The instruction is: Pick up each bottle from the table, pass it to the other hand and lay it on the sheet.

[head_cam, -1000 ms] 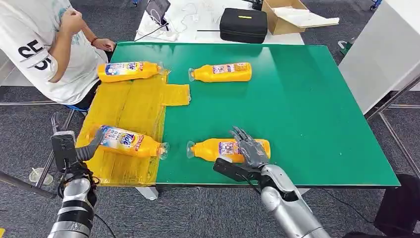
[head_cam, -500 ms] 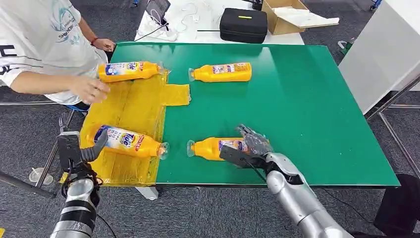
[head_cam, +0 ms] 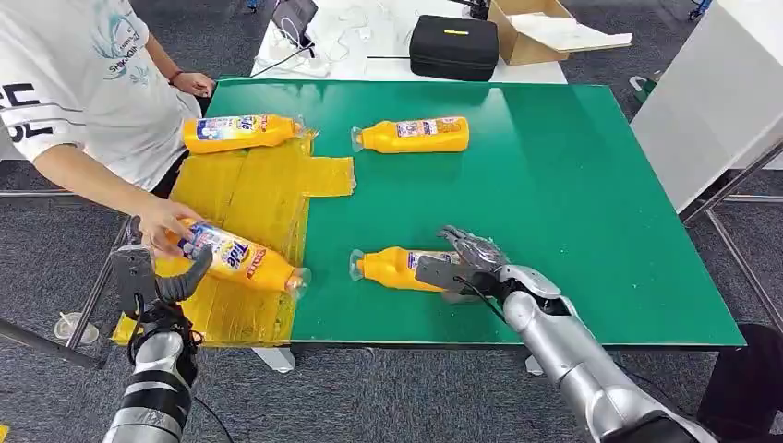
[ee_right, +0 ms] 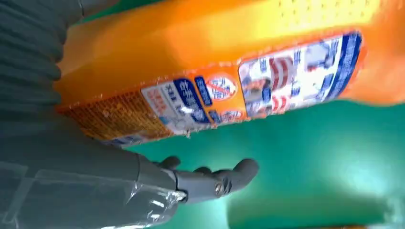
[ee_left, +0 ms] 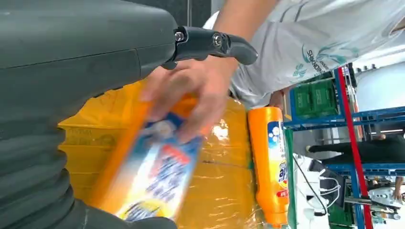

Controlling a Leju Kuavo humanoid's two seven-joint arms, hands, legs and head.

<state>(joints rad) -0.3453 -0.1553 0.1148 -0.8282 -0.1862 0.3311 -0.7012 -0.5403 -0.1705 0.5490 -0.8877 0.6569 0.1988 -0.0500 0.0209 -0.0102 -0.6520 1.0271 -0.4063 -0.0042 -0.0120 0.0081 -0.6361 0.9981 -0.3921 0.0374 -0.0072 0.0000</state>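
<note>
An orange bottle lies on the green table near its front edge. My right hand is still nearly fully open around the bottle's base end, fingers over the top and thumb on the near side. In the right wrist view its label fills the space by my palm, with my thumb just below. A second bottle lies further back on the table. Two more lie on the yellow sheet: a far one and a near one, which a person's hand grasps. My left hand is open beside the sheet.
The person sits at the table's far left corner, arm reaching over the sheet. A black case and a cardboard box stand on the white table behind. A white cabinet stands to the right.
My right hand has come down and started to close around the near bottle, which shifted slightly. The person's hand reached to the near bottle on the sheet and took hold of it. My left hand sank a little.
</note>
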